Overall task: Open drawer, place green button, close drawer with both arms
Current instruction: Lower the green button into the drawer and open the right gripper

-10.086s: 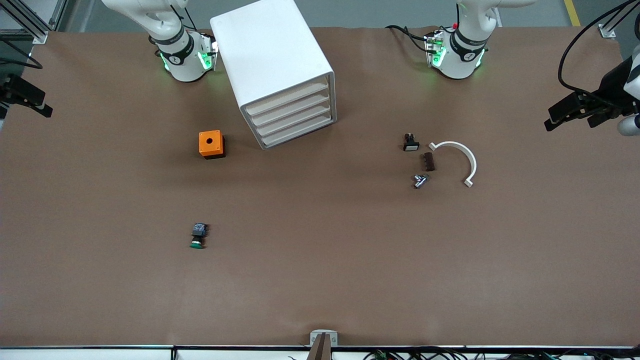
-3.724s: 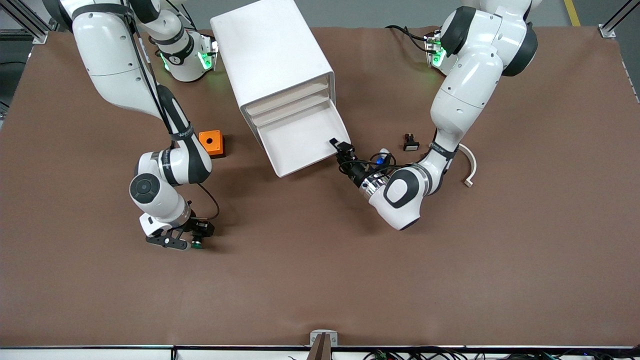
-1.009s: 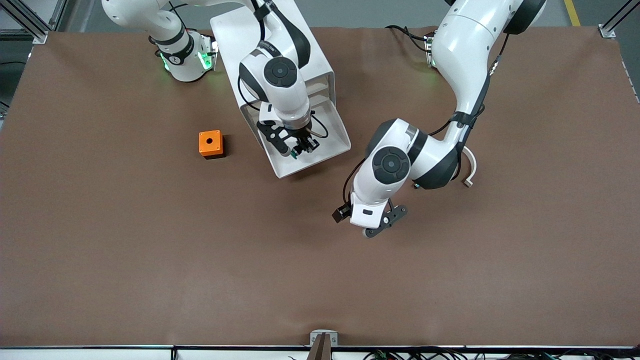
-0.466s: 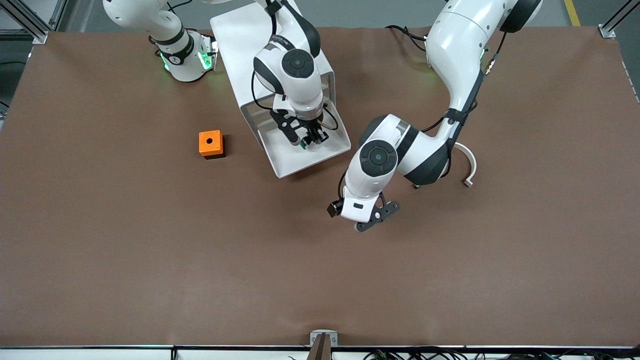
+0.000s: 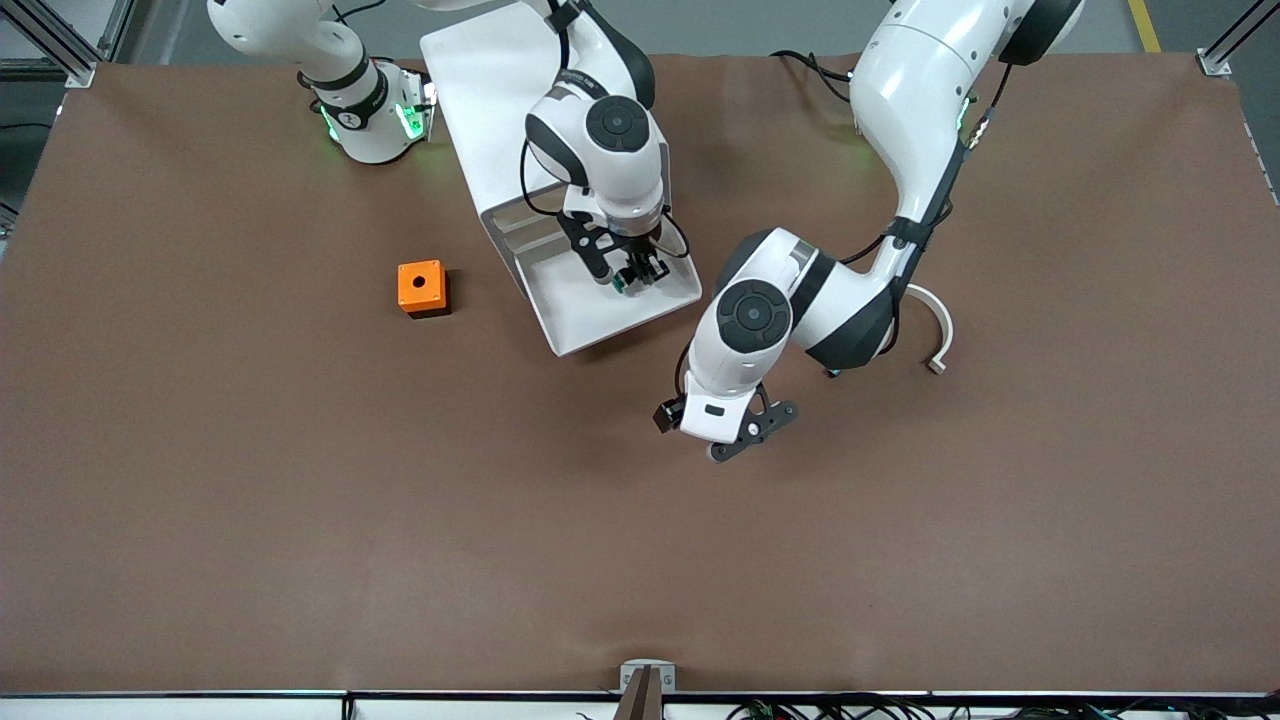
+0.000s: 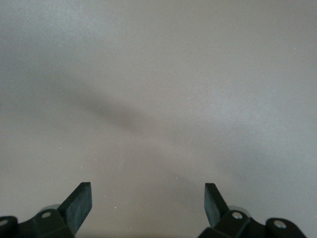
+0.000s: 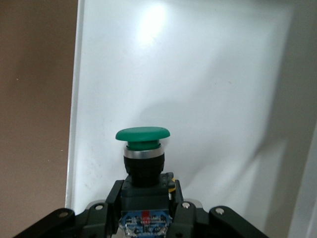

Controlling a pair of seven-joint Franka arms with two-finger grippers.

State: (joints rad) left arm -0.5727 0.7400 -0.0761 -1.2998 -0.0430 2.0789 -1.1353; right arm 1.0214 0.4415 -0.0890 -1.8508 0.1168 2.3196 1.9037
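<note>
The white cabinet stands at the robots' end of the table with its drawer pulled out toward the front camera. My right gripper hangs over the open drawer, shut on the button. The button's green cap points sideways above the drawer's white floor, and its black-and-blue body sits between the fingers. My left gripper is open over bare brown table, nearer the front camera than the drawer. Nothing lies between its fingertips.
An orange cube with a round hole sits beside the cabinet toward the right arm's end. A white curved piece lies beside the left arm's elbow. The left arm's forearm hides the small parts near it.
The right gripper has carried the button from the table to above the open drawer, toward the left arm's end. The left gripper has come a long way toward the drawer's front, still open.
</note>
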